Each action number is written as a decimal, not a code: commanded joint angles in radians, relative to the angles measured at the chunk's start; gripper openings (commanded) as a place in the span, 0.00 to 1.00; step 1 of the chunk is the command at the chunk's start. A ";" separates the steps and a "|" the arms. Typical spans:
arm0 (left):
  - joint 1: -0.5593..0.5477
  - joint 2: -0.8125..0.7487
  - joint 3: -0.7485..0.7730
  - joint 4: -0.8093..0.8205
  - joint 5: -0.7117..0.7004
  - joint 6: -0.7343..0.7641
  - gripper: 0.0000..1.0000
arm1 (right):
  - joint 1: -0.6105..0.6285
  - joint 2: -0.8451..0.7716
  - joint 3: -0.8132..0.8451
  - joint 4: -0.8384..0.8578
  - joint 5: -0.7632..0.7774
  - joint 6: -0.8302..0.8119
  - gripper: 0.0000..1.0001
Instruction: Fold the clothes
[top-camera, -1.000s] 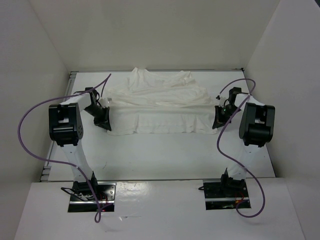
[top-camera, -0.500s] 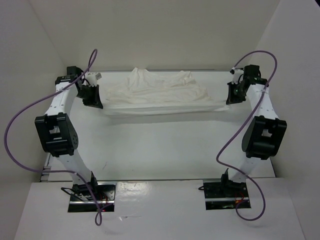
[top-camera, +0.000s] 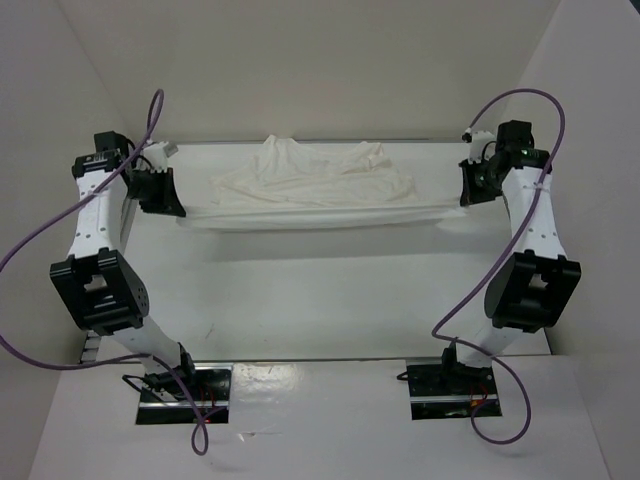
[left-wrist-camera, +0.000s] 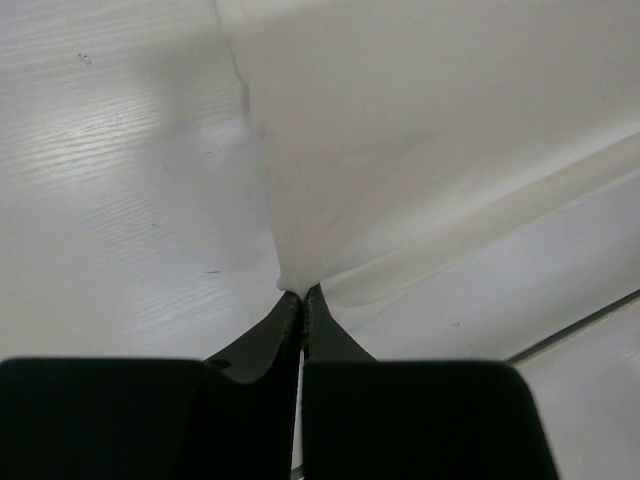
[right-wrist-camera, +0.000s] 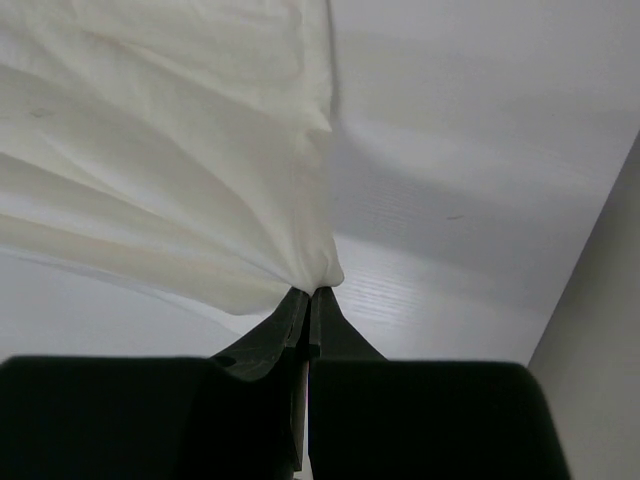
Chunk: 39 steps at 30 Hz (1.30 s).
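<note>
Clothes (top-camera: 310, 185), plain white (corners in left claw (left-wrist-camera: 302, 295), right claw (right-wrist-camera: 308, 292))

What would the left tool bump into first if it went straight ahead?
The white shirt: the left tool pinches its edge, and it stretches right ahead. Past that, probably the table, though depth is unclear.

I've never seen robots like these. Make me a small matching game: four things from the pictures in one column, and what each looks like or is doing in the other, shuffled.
Things:
1. left gripper
2. right gripper
3. clothes
4. cable

Descriptions:
A. purple, arching through the air
B. white, wrinkled, stretched out between both grippers
C. shut on the right end of the cloth
D. shut on the left end of the cloth

Pairs: 1-D, 2-C, 3-B, 4-A
</note>
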 joint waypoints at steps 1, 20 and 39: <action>0.033 -0.087 0.065 -0.037 0.054 0.077 0.00 | -0.014 -0.110 0.088 -0.061 0.023 -0.066 0.00; 0.071 -0.231 0.271 0.003 0.189 0.025 0.00 | -0.032 -0.258 0.235 0.038 0.015 -0.019 0.00; 0.100 -0.213 0.548 -0.046 0.200 0.005 0.00 | -0.052 -0.267 0.385 -0.038 -0.048 -0.057 0.00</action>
